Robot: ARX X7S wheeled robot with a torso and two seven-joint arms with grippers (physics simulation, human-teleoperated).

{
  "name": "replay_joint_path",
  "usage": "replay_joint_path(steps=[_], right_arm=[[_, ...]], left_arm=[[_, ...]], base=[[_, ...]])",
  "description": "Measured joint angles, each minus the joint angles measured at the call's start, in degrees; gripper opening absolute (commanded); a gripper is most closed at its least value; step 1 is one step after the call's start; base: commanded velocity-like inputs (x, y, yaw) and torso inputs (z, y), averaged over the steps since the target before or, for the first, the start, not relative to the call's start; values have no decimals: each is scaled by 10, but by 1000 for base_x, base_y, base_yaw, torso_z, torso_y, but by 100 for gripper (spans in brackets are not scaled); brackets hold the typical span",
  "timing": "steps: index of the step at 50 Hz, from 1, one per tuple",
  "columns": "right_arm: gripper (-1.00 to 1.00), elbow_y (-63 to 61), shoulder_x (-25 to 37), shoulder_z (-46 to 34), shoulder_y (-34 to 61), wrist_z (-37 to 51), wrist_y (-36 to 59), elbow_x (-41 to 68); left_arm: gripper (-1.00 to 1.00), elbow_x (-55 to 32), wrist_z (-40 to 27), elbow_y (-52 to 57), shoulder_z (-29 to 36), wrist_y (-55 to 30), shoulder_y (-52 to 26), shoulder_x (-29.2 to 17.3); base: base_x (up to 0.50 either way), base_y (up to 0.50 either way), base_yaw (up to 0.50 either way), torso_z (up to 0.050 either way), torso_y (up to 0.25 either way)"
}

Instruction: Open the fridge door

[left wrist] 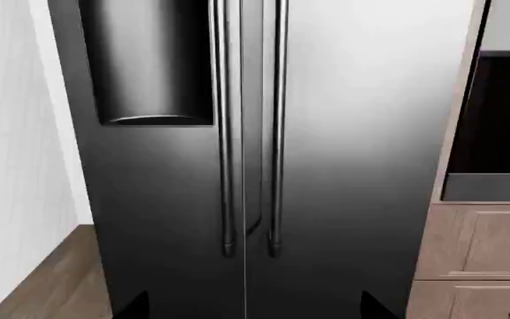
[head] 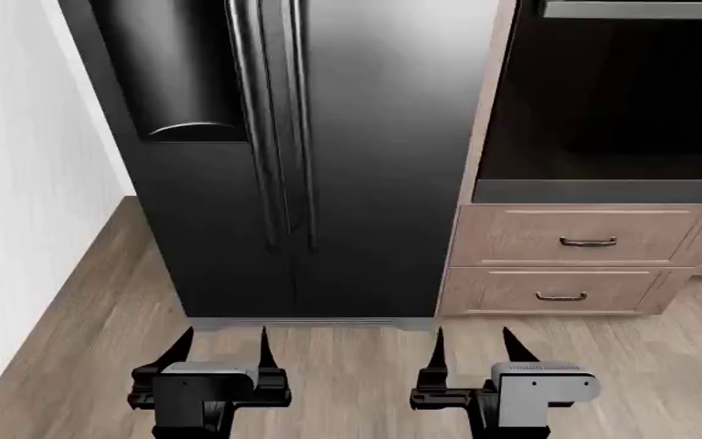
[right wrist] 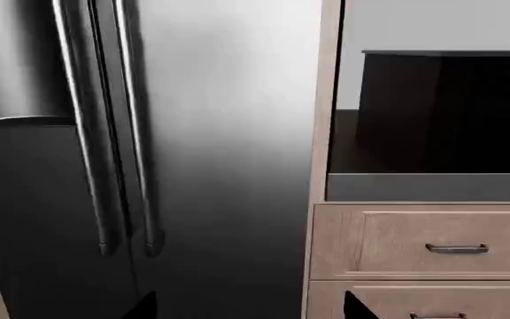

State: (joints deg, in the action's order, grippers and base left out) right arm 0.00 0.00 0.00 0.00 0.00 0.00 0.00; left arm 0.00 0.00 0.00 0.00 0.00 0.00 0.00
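The fridge door [head: 388, 137] is the wider glossy black panel, shut, with a long vertical bar handle [head: 303, 119] near its left edge. It fills the left wrist view as the fridge door [left wrist: 361, 166] with its handle [left wrist: 278, 133], and shows in the right wrist view as the fridge door [right wrist: 228, 146] with its handle [right wrist: 135, 133]. My left gripper [head: 224, 343] and right gripper [head: 475, 346] hang low over the floor, well short of the fridge. Both are open and empty. Only dark tips of the left gripper [left wrist: 250, 309] and right gripper [right wrist: 250, 307] show in their wrist views.
Left of the fridge door is a narrower black door with a dispenser recess [head: 186, 82] and its own handle [head: 253, 119]. A dark oven [head: 620, 101] sits to the right above two wooden drawers [head: 583, 240]. A white wall [head: 22, 183] bounds the left; the wood floor [head: 351, 366] lies below.
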Motion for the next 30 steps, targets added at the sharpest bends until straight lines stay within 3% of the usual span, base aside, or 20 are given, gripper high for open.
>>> replay_joint_path(steps=[30], right_arm=[[100, 2, 29, -34, -4, 36, -3, 20]], left_arm=[[100, -10, -43, 11, 33, -17, -4, -28]], base=[[0, 0, 0, 0, 0]])
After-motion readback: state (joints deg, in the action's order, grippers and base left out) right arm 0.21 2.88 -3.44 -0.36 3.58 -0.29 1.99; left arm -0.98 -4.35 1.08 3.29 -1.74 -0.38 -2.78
